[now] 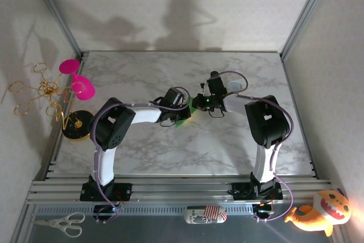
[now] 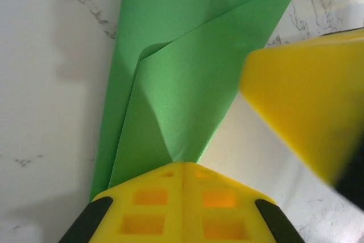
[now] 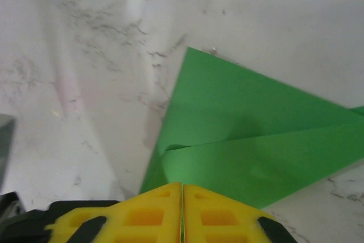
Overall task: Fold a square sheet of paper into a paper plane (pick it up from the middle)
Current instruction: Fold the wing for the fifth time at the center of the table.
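Above: the creased bright green sheet of paper (image 1: 183, 122) lies mid marble surface (image 1: 227, 152), left claw (image 1: 175, 115) at its 10 o'clock, right claw (image 1: 196, 106) at 1 o'clock. Left wrist: left claw (image 2: 183, 166) clenched on it (image 2: 182, 72). Right wrist: right claw (image 3: 182, 187) slightly open at its edge (image 3: 244, 123).

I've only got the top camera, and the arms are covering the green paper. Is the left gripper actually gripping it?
Observer: Yes. In the left wrist view, the left gripper is shut on the sheet of paper, pinching its narrow folded end.
Operator: And the right one?
Observer: The right gripper is not shut on the paper but slightly open, at an edge where one layer curls over.
Operator: Are the folds pressed flat?
Observer: No. The upper layer bows up loosely above the one lying on the marble table.
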You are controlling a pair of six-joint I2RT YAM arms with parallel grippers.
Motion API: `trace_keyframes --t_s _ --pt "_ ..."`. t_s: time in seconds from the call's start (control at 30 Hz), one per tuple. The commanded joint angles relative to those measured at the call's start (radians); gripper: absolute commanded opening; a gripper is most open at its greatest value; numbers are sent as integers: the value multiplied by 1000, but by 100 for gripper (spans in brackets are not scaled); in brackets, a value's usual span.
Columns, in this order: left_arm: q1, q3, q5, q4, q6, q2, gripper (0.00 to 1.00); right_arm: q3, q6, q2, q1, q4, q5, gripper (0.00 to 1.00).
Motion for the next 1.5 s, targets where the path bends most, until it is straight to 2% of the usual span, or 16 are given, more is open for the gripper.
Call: trace_keyframes --t_s 0.0,0.2,0.33,0.47,0.8,1.07,1.47 --pt "4 22 34 -65 -13 -10 0 1 9 42 4 -15 -20 11" --pt "7 36 92 4 -8 -43 10 18 -14 92 4 -70 23 11" --pt "17 40 108 8 16 -13 11 29 -28 108 4 -94 33 11" --pt "28 26 115 -12 36 9 10 42 -40 121 5 -112 39 11" --pt "28 -56 37 -129 94 -2 3 70 -57 155 4 -175 99 11" --pt "22 -164 60 -165 127 -77 1 83 -59 173 3 -206 123 11" --pt "9 -167 77 -274 166 -117 0 89 -61 176 3 -214 121 11"
